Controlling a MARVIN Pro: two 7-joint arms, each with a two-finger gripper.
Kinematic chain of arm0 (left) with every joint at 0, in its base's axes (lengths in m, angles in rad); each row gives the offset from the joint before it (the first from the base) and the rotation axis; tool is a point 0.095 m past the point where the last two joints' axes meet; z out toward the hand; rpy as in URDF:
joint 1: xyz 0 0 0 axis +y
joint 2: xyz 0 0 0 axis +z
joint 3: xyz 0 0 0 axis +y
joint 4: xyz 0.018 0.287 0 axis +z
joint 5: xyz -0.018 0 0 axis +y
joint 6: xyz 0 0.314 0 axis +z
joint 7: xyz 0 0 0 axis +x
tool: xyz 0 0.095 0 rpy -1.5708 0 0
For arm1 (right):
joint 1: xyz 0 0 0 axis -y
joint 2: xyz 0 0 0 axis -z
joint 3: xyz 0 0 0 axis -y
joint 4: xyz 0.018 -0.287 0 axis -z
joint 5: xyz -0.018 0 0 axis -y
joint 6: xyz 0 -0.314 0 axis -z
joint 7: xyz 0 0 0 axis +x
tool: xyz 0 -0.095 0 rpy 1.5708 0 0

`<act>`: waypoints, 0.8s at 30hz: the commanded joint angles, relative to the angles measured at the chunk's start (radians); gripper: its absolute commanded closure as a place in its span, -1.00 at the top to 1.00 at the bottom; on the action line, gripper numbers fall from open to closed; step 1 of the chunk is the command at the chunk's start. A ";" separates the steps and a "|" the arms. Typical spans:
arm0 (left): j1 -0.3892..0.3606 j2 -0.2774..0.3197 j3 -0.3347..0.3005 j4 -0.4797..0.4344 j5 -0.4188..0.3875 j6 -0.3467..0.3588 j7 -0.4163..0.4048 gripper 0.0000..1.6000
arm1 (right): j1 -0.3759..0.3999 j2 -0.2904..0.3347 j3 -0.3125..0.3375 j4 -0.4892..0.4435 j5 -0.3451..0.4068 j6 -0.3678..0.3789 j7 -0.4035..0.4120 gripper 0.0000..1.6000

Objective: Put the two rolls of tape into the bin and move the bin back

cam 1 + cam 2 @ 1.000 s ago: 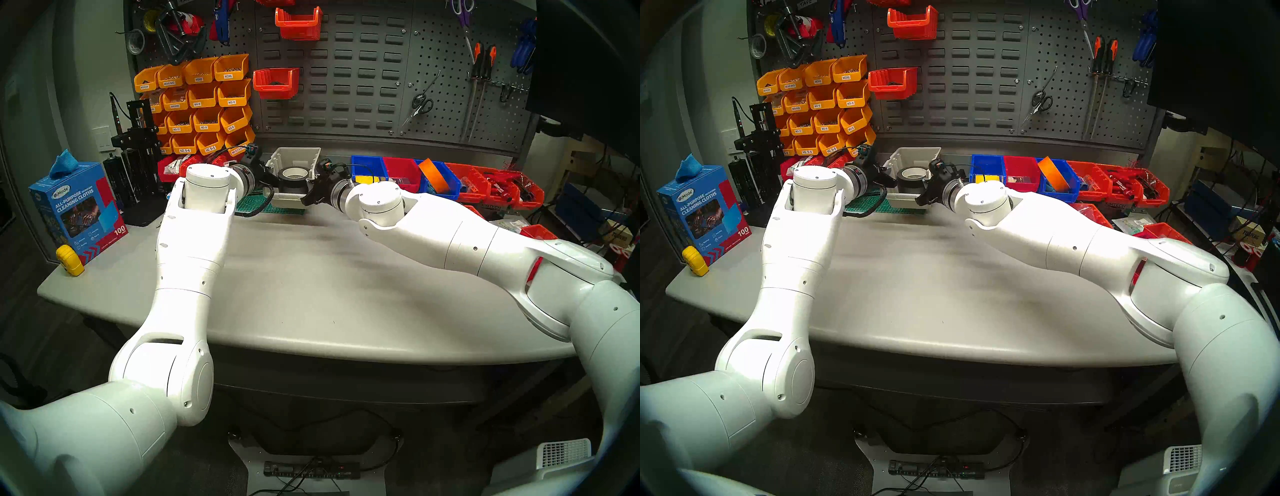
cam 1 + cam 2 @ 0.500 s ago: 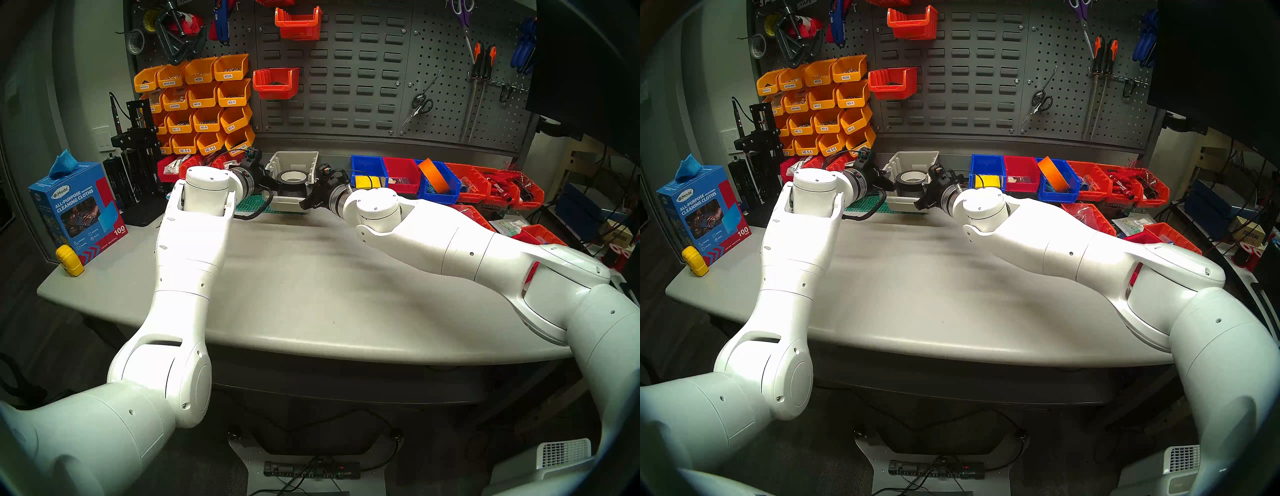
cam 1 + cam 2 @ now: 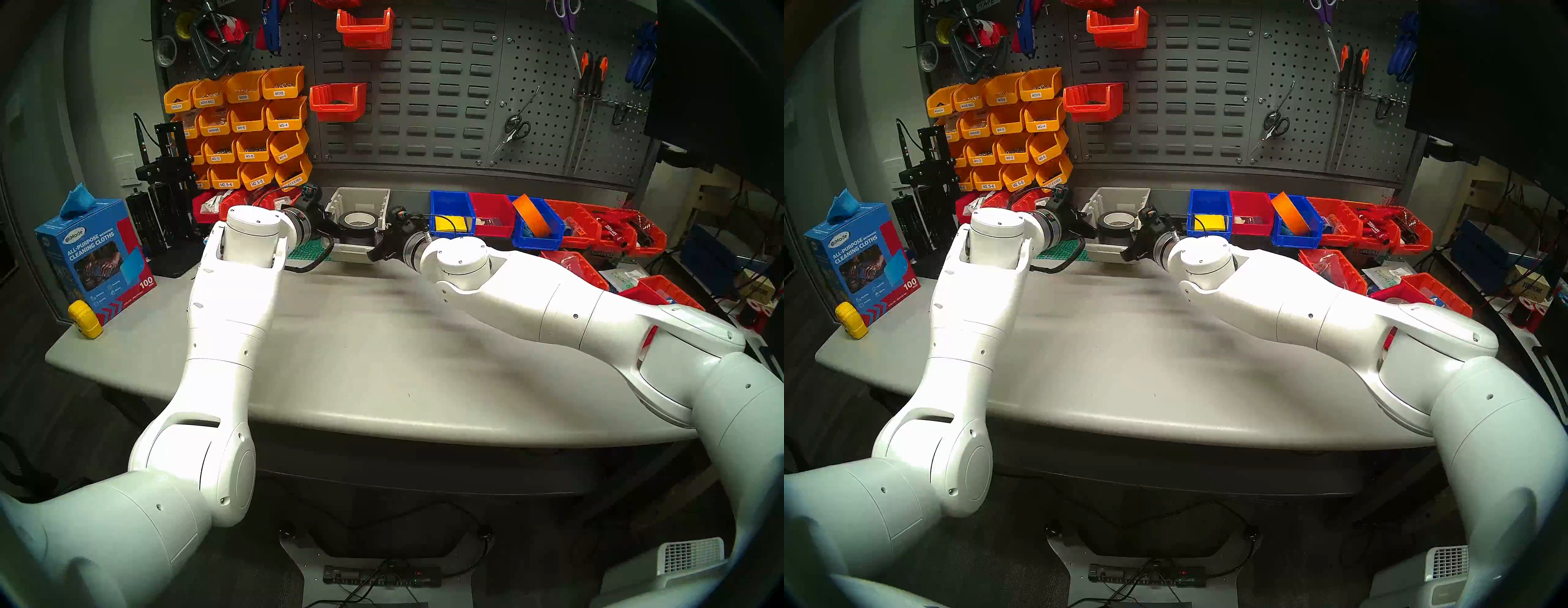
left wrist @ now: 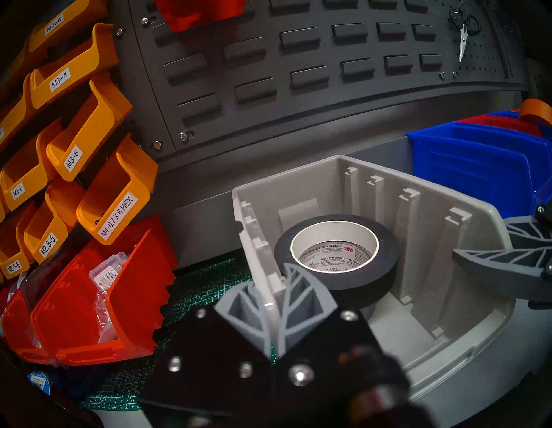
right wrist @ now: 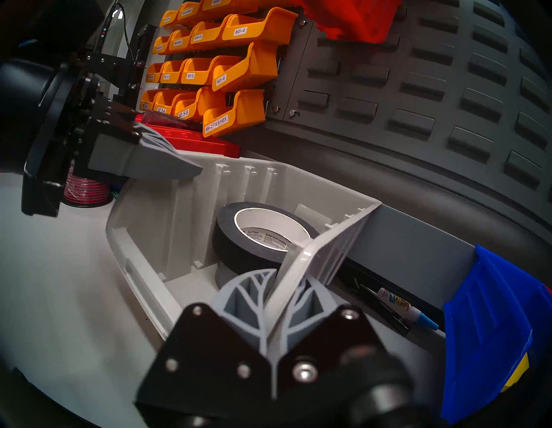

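I note the bin (image 4: 466, 227) sits slightly lower than before; left gripper (image 4: 270, 296) and right gripper (image 5: 279, 287) each pinch a side wall. Black roll (image 4: 336, 257) core reads "3M Duct Tape".

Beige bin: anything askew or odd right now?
Nothing damaged or spilled. Inside the beige bin, the black tape roll sits tilted on the grey roll rather than flat. Left gripper and right gripper each pinch a side wall.

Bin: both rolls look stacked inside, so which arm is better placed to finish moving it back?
Neither alone: the left gripper is clamped on the bin's left wall, the right gripper on its right wall. Black roll sits atop the grey roll. A two-arm move looks best.
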 commanded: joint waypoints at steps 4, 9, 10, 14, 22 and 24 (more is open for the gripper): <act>-0.007 0.004 0.002 -0.039 0.003 -0.008 -0.008 -1.00 | -0.007 -0.016 0.004 -0.005 0.006 -0.017 0.004 -1.00; 0.003 0.003 0.009 -0.050 0.022 -0.004 0.005 -1.00 | -0.008 -0.015 0.001 -0.004 0.011 -0.010 0.006 -0.65; 0.004 0.001 0.008 -0.051 0.024 -0.003 0.006 0.30 | -0.008 -0.015 0.001 -0.004 0.012 -0.012 0.009 -0.08; 0.008 0.001 0.010 -0.057 0.030 -0.002 0.011 1.00 | -0.010 -0.014 0.000 -0.008 0.011 -0.010 0.005 1.00; 0.020 0.007 0.013 -0.076 0.035 0.009 0.002 1.00 | -0.019 -0.001 0.001 -0.037 0.014 0.001 -0.022 1.00; 0.025 0.009 0.013 -0.086 0.035 0.012 -0.003 1.00 | -0.021 0.003 0.001 -0.047 0.015 0.004 -0.029 1.00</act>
